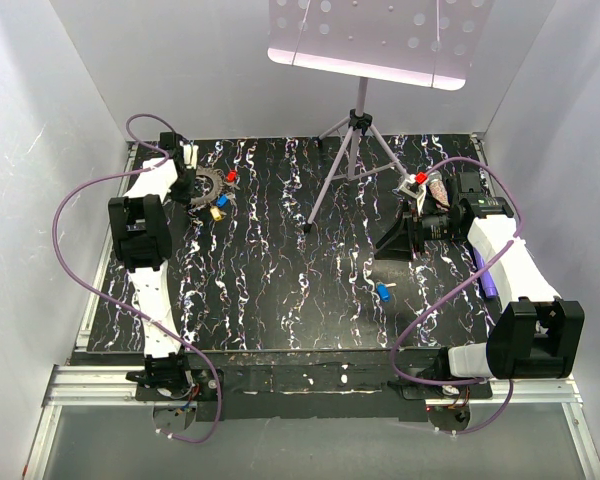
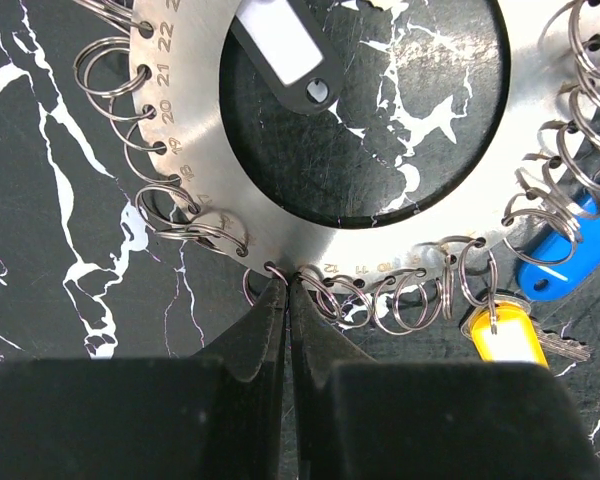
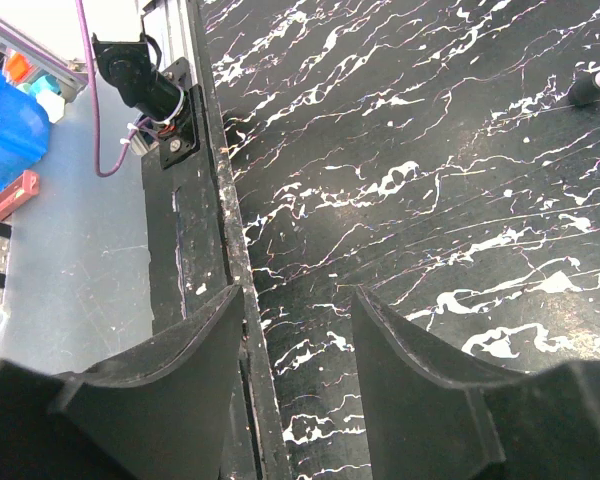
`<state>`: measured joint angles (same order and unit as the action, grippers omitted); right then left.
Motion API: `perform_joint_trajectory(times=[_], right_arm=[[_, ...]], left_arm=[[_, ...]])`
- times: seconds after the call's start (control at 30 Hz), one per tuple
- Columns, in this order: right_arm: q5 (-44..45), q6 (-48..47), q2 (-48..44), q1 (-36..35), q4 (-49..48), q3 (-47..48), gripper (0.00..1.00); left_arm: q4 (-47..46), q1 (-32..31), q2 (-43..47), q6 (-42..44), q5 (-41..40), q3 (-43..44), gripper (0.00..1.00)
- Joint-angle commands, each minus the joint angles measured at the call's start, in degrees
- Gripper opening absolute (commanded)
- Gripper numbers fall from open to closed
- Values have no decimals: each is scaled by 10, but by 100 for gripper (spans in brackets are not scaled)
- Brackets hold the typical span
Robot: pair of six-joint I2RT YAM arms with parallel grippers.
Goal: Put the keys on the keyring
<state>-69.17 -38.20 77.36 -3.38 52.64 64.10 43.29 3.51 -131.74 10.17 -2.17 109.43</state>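
The keyring (image 2: 310, 245) lies at the upper left of the top view. Its lower rim is met by the left gripper (image 2: 286, 288), whose fingers are pressed together, apparently pinching that rim. A yellow key (image 2: 500, 335) and a blue key (image 2: 568, 242) are already hung on its small rings. The step is judged to be repositioning the ring. The right gripper (image 3: 300, 295) is spread, nothing between its fingers. Next, the loose blue key (image 1: 384, 292), right of centre, calls for a precise grasp.

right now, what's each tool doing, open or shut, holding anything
Left tool: shut, tips at the rim of the keyring; whether it grips anything cannot be told.
Right tool: open, nothing between its fingers.
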Motion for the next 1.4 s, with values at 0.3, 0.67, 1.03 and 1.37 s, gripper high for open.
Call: perform_joint_trajectory(times=[0.3,0.67,1.03,1.37], right_arm=[[-18,-18,-8,2,15,27,56],[-17,-21,-12,2,13,25,56],[-18,-21,-14,2,15,24,56],[-20,-22,-16,2,16,23,56]], left_arm=[[-15,-4,137,-73,80,-113,0],[-44,-1,171,-136,115,-182,0],[-45,6,172,-133,110,-199,0],[-40,7,171,-118,81,-196,8]])
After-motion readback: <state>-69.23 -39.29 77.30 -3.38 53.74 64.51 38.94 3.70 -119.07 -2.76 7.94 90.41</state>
